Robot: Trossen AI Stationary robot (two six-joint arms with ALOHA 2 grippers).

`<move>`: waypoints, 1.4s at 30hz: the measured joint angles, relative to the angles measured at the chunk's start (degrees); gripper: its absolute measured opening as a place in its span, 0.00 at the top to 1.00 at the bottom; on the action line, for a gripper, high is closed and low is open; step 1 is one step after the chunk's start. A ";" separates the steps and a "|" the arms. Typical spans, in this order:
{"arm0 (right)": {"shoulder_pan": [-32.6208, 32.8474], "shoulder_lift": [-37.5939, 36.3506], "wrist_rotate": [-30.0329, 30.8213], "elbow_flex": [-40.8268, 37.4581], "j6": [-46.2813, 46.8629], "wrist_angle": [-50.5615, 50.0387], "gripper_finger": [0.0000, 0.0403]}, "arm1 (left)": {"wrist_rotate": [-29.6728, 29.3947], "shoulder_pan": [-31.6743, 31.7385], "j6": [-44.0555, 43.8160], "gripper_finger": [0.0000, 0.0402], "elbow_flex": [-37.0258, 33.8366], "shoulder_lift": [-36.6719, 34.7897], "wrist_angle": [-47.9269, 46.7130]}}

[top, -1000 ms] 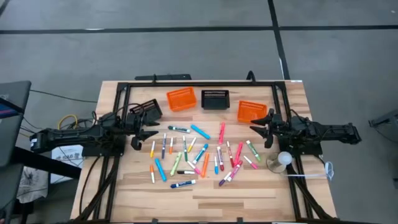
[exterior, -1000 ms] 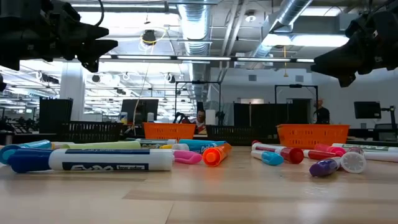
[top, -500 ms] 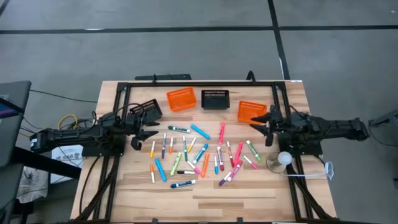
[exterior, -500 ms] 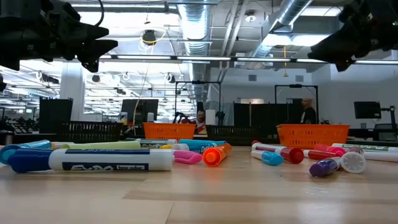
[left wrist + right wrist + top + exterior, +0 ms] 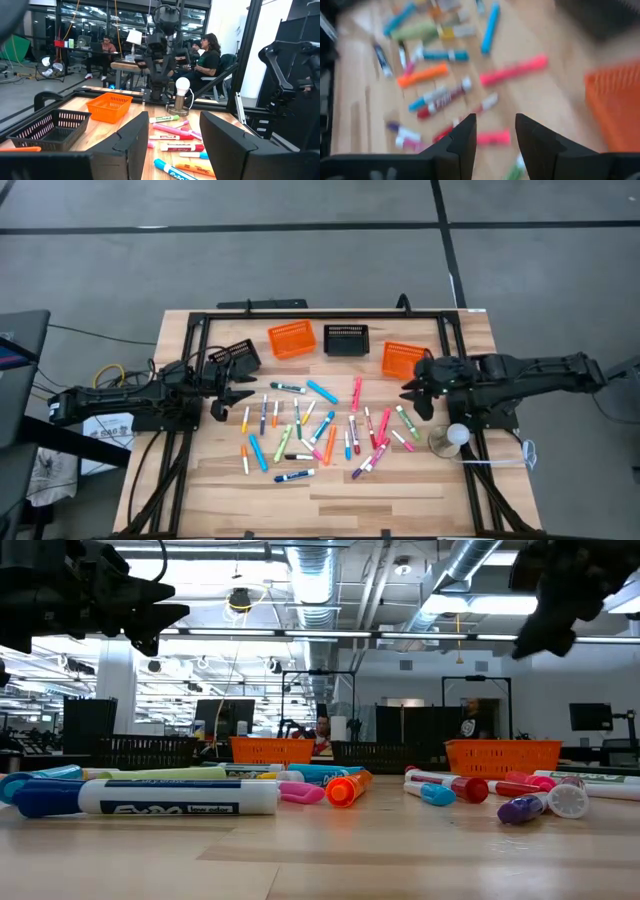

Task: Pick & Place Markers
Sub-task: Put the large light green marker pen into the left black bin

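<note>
- Markers [image 5: 320, 430], short capped pens in many colours, all lie scattered on the wooden tabletop [image 5: 400, 490]; none is visibly in the orange mesh baskets [image 5: 291, 339].
- Left gripper [image 5: 234, 390] hovers empty, fingers apart.
- Right gripper [image 5: 412, 394], part-open and empty, hangs above the pile's edge; judging by this, nearly everything remains.

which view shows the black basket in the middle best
The high view: the black basket shows whole from above, between two orange baskets. The low view gives only a dark strip behind the markers; the left wrist view shows the same basket, off to one side; the right wrist view shows none clearly.
</note>
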 joint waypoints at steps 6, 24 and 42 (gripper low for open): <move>0.15 7.09 -7.86 2.89 2.26 -6.26 0.69 | 0.00 -0.01 0.04 0.56 0.02 0.00 0.00; -0.02 23.48 -11.33 3.19 12.68 -12.63 0.68 | -0.01 0.00 0.04 0.56 0.00 0.02 -0.02; 0.50 24.53 -11.06 3.19 16.92 -11.18 0.40 | -0.01 -0.02 0.06 0.56 0.00 3.08 -0.04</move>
